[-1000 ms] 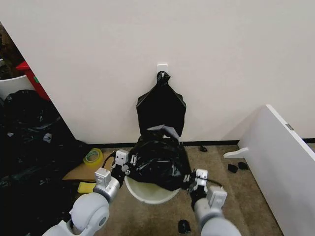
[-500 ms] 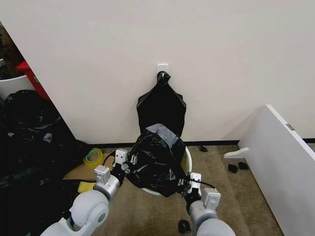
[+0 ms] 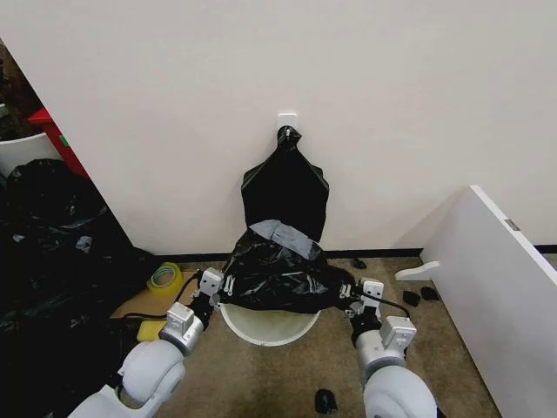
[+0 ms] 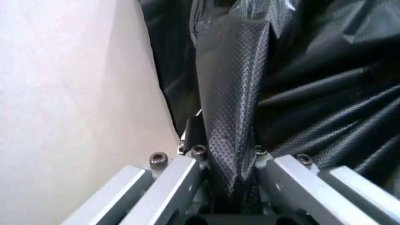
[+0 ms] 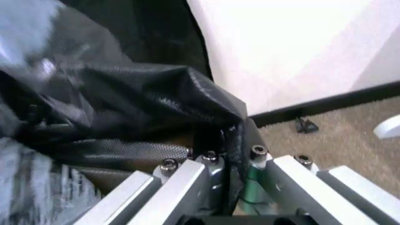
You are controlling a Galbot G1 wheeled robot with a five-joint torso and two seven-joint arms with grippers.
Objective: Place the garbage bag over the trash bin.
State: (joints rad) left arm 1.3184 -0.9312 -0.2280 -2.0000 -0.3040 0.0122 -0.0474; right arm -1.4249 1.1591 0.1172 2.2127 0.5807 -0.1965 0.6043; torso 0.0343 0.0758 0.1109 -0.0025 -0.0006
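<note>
Garbage bag [image 3: 277,277] stretched above trash bin [image 3: 265,326], gripped by left pincer [image 3: 219,291], right pincer [image 3: 345,299]

Garbage bag [image 3: 278,277]: thin glossy black plastic, crinkled, fine embossed texture. Trash bin [image 3: 265,327]: smooth cream plastic. Floor: matt carpet.

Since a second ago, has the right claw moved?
Yes. The right claw, shut on the garbage bag, has moved up the head view, toward the wall's black baseboard, pulling the bag wider over the trash bin.
</note>
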